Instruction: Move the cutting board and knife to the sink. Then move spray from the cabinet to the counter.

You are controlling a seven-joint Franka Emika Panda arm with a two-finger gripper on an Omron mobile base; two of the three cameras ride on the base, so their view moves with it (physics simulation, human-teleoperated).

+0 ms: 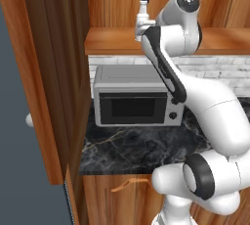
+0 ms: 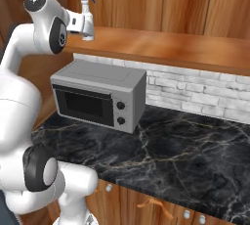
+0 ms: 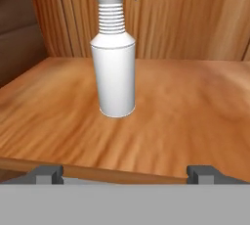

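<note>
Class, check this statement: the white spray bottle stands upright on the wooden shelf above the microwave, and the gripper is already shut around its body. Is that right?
Not quite. The spray bottle does stand upright on the wooden shelf above the microwave, but the gripper is open, its tips apart and short of the bottle. The hand view shows this.

White robot arm (image 1: 195, 101) rising from the lower right and reaching up to the open wooden shelf (image 1: 117, 40), where a white spray bottle (image 1: 143, 16) with a blue nozzle stands upright, its lower part hidden behind the arm's end. Below the shelf, a grey microwave (image 1: 134, 97) sits on the black marble counter (image 1: 141, 148) against a pale brick wall (image 1: 219, 70); a tall wooden panel (image 1: 49, 72) stands at left
</note>
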